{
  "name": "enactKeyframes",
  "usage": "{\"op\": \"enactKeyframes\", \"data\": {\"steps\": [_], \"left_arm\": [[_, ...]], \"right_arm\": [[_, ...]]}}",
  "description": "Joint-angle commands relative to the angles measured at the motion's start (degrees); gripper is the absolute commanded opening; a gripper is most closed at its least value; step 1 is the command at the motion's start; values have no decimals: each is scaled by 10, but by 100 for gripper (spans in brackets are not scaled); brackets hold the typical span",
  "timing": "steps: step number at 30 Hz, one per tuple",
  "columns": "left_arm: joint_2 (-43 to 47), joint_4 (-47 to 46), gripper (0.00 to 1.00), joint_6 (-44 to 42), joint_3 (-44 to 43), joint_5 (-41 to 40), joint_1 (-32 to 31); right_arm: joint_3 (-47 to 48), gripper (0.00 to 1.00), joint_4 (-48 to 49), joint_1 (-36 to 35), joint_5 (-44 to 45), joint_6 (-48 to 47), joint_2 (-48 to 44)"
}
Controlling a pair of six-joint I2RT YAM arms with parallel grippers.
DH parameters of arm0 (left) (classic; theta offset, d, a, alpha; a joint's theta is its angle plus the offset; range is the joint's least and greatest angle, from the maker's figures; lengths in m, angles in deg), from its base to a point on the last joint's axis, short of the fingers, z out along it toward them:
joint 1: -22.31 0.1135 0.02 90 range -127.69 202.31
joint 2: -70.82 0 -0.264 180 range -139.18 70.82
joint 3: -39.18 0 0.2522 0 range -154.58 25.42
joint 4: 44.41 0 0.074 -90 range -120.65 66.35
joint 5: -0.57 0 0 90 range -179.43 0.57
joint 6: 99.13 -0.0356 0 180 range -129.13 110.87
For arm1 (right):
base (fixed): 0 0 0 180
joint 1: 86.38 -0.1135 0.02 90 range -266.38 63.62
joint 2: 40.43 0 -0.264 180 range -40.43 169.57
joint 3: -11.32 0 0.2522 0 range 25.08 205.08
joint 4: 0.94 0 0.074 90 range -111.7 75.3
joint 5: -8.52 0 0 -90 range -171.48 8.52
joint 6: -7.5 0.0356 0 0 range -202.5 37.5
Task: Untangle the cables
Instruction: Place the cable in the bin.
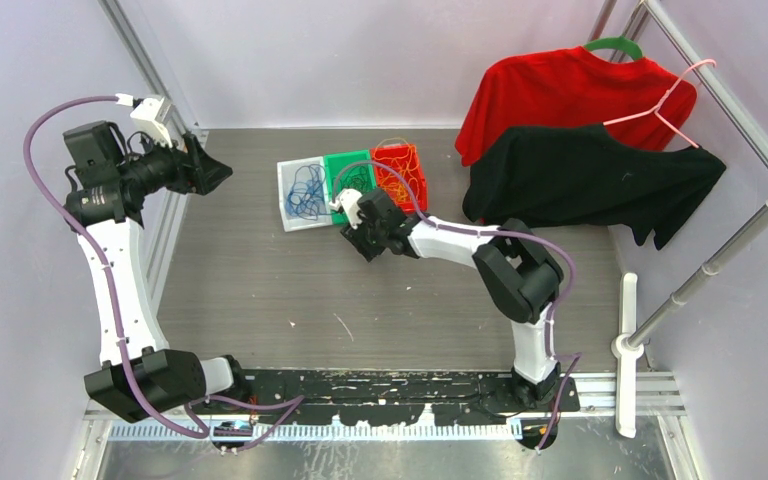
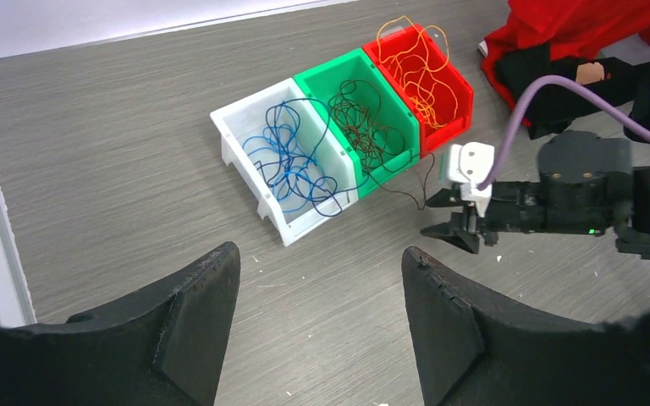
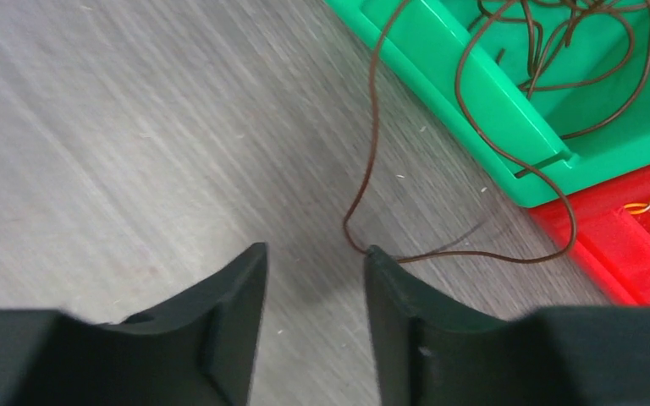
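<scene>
Right wrist view is showing the right gripper (image 3: 315, 254) hanging low over the table (image 3: 135, 127) just in front of the green bin (image 3: 474, 101). Its jaws are standing apart with bare tabletop between them, clamping nothing. Most of the dark brown cable (image 3: 369, 144) is sitting coiled inside the green bin, but one loop is spilling over that bin's front wall onto the table. The bend of the loop is touching the inner edge of the finger on the green bin's side rather than lying across the gap.

That placement is creating the main risk. If the jaws close here, they are likely to nip the strand only at a fingertip, or to push it aside, and a wire this thin is probably going to slip free. A pull away from the green bin is risky too, since the loop could snag on the notch in the front wall and drag the light bin or the whole coil out with it. The loop is also running past the corner of the red bin (image 3: 609, 254), beside the green bin, so it could catch there.

The blue cable (image 2: 288, 152) is lying in the white bin (image 2: 250, 182) on the green bin's other side, and the orange cable (image 2: 415, 59) is lying in the red one. The left gripper (image 2: 320, 254) is hovering well apart from the green bin, beyond the white bin, with its fingers spread wide and empty. It is too far off to steady anything.
</scene>
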Motion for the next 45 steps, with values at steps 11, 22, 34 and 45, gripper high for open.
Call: {"op": "enactKeyframes", "data": {"steps": [11,22,34,45], "left_arm": [[3,-18,70,17,-2,19,4],[2,-19,70,14,0,20,6],[-1,-11,70,7,-7,18,7],[-2,-17,70,15,-6,26,8]], "right_arm": [[120,1,15,15,49,-10,-1],[321,1,-84,50,26,40,125],[354,23,-53,69,-28,116,159],[106,53,59,67,25,173,-26]]}}
